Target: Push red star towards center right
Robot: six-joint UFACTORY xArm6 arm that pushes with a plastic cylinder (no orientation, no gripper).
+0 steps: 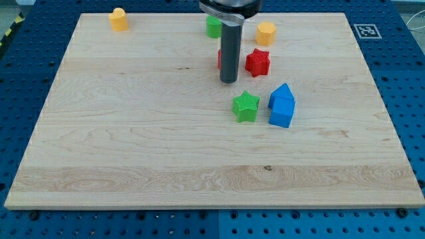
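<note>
The red star (257,62) lies on the wooden board (133,133) near the view's top, right of centre. My tip (228,81) rests on the board just left of and slightly below the red star, with a small gap between them. The rod hides most of another red block (220,60), whose edge shows at the rod's left side.
A green star (246,106) lies below the tip. Two blue blocks (281,106) sit touching to its right. A yellow hexagonal block (265,32) and a green block (213,26) are near the top edge. A yellow block (118,19) is at the top left.
</note>
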